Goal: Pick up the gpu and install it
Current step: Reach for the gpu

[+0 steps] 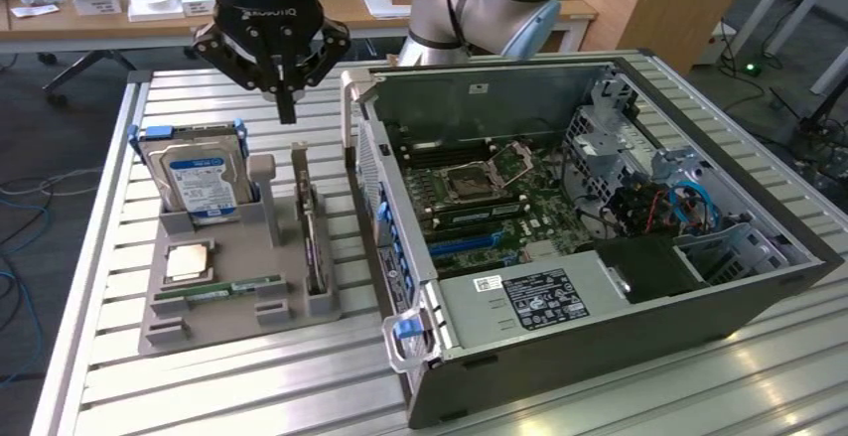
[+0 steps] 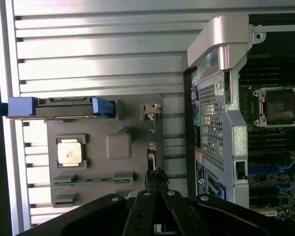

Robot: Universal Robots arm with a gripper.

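Hovering above the upright gpu (image 1: 308,222), claw (image 1: 286,113) pinched narrow, empty; blue-white label on hard drive (image 1: 197,176) unreadable

Black pincer (image 1: 285,110), grey tray (image 1: 225,319), blue-labelled drive (image 1: 199,183)

Exterior view slants down; wrist view straight down (sharing tray (image 1: 236,309)).
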